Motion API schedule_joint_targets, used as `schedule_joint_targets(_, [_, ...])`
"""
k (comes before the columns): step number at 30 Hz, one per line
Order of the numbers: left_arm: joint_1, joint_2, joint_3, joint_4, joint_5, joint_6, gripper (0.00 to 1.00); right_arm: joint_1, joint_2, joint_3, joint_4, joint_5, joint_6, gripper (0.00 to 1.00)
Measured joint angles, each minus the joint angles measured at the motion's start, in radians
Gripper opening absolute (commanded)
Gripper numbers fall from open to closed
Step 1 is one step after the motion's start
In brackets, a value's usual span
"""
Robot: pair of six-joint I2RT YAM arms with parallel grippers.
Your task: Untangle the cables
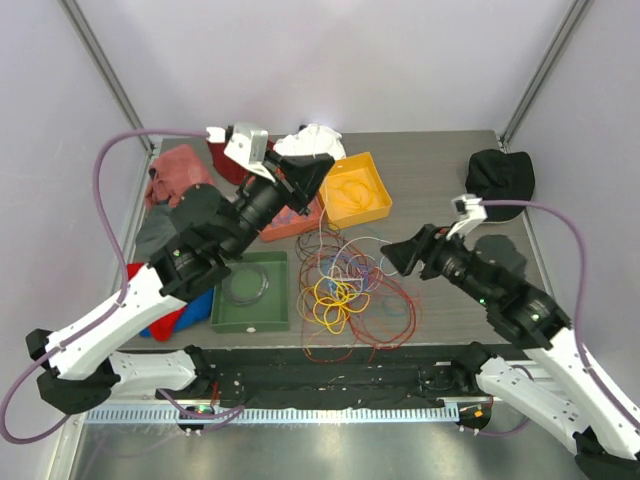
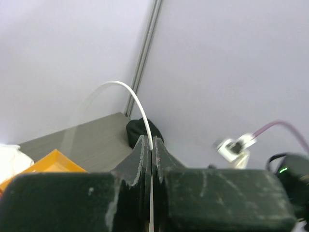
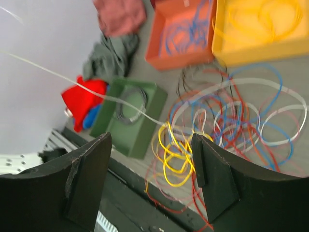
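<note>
Plainly, the left gripper [image 2: 152, 141] pinches one white cable [image 2: 126, 89], held high. The tangle [image 1: 345, 285] lies at its five o'clock, and the right gripper [image 3: 150, 140] — jaws wide — hovers nearer, at five o'clock.

From the overhead cam I've got the grey wood-look table [image 1: 440, 180] with the loose cables [image 1: 345, 290] tangled around the middle. A green tray [image 1: 250, 326] sits just left of them, and an orange tray [image 1: 295, 228] and yellow tray [image 1: 366, 216] are side by side above them. There's a black cloth [image 1: 500, 175] in the upper right corner, a pinkish-red rag [image 1: 180, 168] upper left with a grey rag [image 1: 152, 238] below it, and red and blue fabric [image 1: 172, 320] at the left edge by the green tray.
</note>
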Motion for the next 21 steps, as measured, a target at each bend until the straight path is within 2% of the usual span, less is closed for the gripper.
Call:
schedule_joint_targets(6, [0.001,0.111,0.264,-0.175,0.012,-0.002,0.0,0.0,0.047,-0.145,0.058,-0.071,0.034,0.75])
schedule_joint_targets(14, [0.001,0.201,0.465,-0.377,-0.045,0.038,0.0,0.0,0.025,-0.222,0.146,-0.101,0.047,0.74])
schedule_joint_targets(21, [0.001,0.2,0.644,-0.43,-0.113,0.103,0.0,0.004,0.044,-0.299,0.234,-0.155,0.069,0.74])
